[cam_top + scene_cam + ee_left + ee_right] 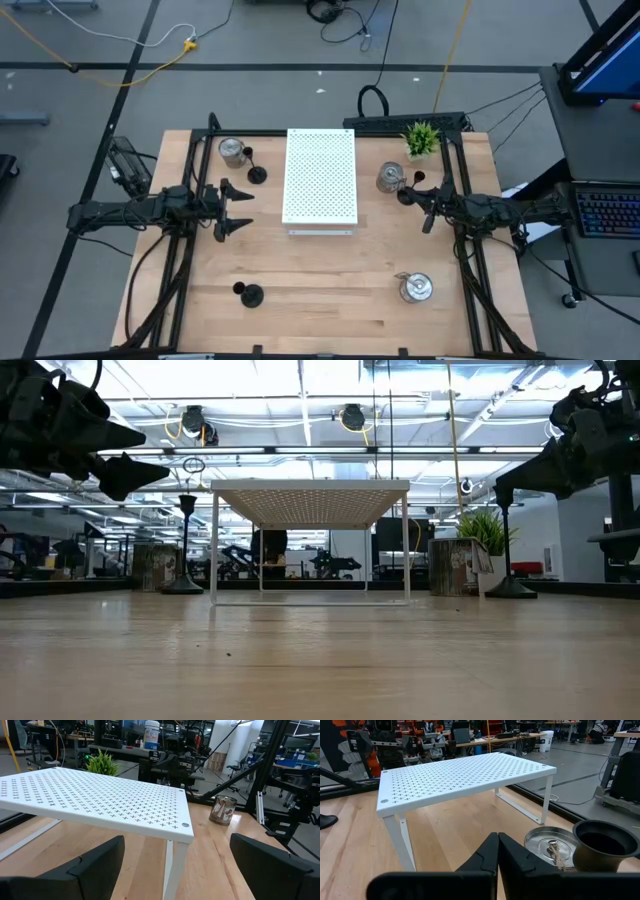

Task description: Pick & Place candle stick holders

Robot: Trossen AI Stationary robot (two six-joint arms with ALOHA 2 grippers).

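Note:
Three black candle stick holders and three silver lidded jars stand on their bases on the wooden table. A silver one (232, 152) and a black one (257, 175) are at the far left. Another silver (390, 178) and black (418, 178) pair stands right of the white shelf (320, 178). A black one (248, 294) and a silver one (415, 287) stand near the front. My left gripper (235, 208) hovers open left of the shelf, level, with nothing between its fingers (100, 862). My right gripper (408, 195) is shut, just above the right-hand pair (552, 847).
The white perforated shelf (310, 500) stands on thin legs at the table's middle. A small green potted plant (422, 138) sits at the far right corner. Bare wood lies between the front holder and the front jar and under the shelf.

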